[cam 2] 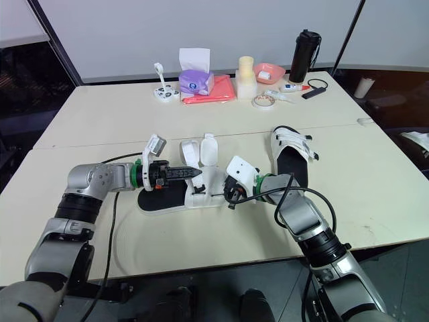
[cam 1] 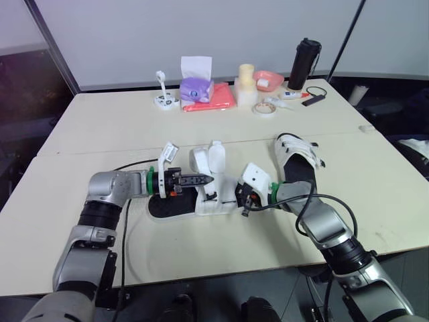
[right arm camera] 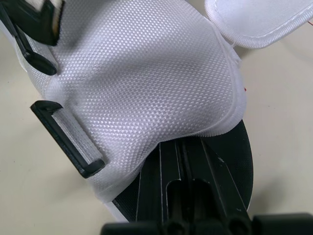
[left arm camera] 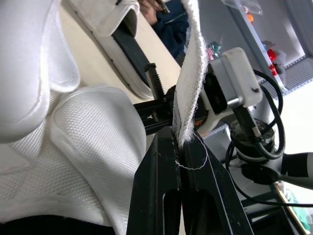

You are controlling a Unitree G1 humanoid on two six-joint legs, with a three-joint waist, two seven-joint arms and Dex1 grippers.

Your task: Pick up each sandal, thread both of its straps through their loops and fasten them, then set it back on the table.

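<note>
The sandal (cam 1: 211, 204) is lying on its black sole near the front edge of the table (cam 1: 100, 127), midway across and between your two arms. Its white straps are standing up, unfastened.

Starting on the left, your left gripper (cam 1: 204, 180) is reaching in sideways over the sandal's heel half. Its fingers are clamping tight on one white strap (left arm camera: 188, 63), which is running up out of the pinch in the left wrist view.

On the far side of the sandal, your right gripper (cam 1: 247, 204) is meeting its other end. In the right wrist view the fingers are lying pressed together along the sole, nipping the hem of the white mesh upper. A black loop (right arm camera: 68, 147) is sitting on the upper's side with no strap through it.

Further right, the second sandal (cam 1: 295, 164) is resting flat on the table, apart from both grippers, with its straps lying across it.

Along the back edge a purple tissue box (cam 1: 196, 87), a roll of tape (cam 1: 265, 109) and a black bottle (cam 1: 303, 62) are standing well clear of the work.
</note>
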